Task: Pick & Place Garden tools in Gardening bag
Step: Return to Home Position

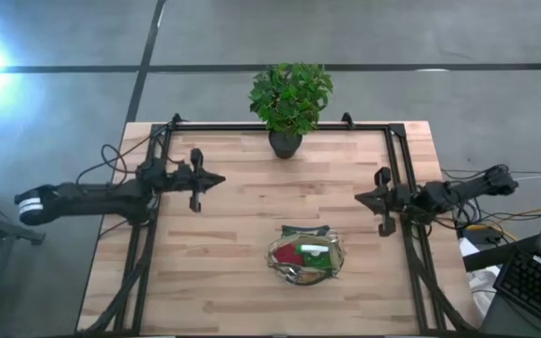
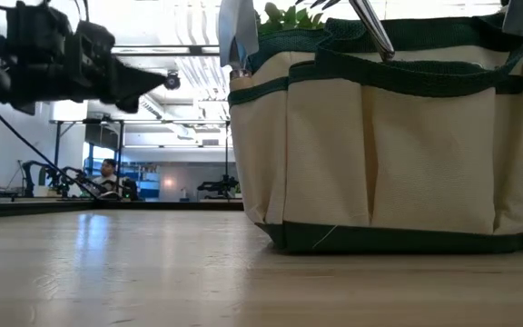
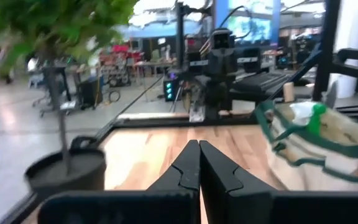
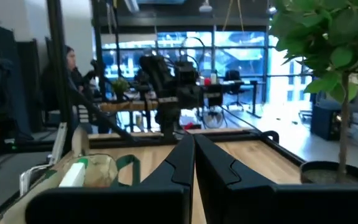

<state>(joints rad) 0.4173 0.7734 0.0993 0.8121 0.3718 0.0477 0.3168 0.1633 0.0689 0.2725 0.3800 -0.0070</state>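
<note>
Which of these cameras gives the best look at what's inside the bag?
The high view: it looks straight down into the bag, showing red and green items inside. The low view shows mostly its side pockets; both wrist views catch its rim from the side.

You have nothing to read here: no text, label, brand, number or sign can be made out in any view. The gardening bag (image 2: 389,154) turns plain fabric toward the low camera, and the room far behind it is too blurred to read.
</note>
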